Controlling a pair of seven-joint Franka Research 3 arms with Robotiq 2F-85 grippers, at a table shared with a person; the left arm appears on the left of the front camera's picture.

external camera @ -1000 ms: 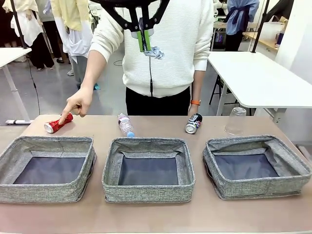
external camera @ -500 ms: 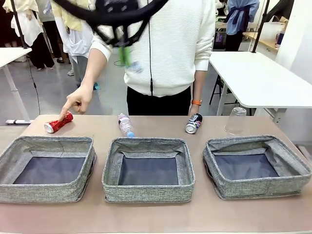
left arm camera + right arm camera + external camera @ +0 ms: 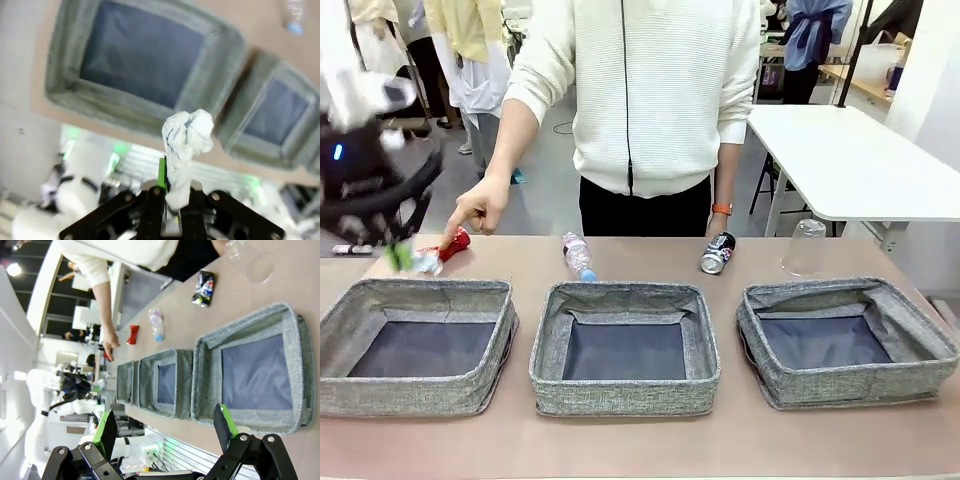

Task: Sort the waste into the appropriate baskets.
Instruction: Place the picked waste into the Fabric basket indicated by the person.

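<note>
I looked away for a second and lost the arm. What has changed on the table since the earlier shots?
The left claw, still shut on the paper ball, swung from high before the person's chest leftward and down to the far edge of the left basket, by the red can. Nothing was let go. The person's hand, bottle, printed can, cup and other baskets stayed put.

The counter [image 3: 640,445] carries three baskets [image 3: 625,395] in a near row. Beyond them, left to right, are a red can [image 3: 456,242], bottle [image 3: 577,256], printed can [image 3: 717,253] and cup [image 3: 805,248].

Bright, probably overhead light; motion blur.
</note>
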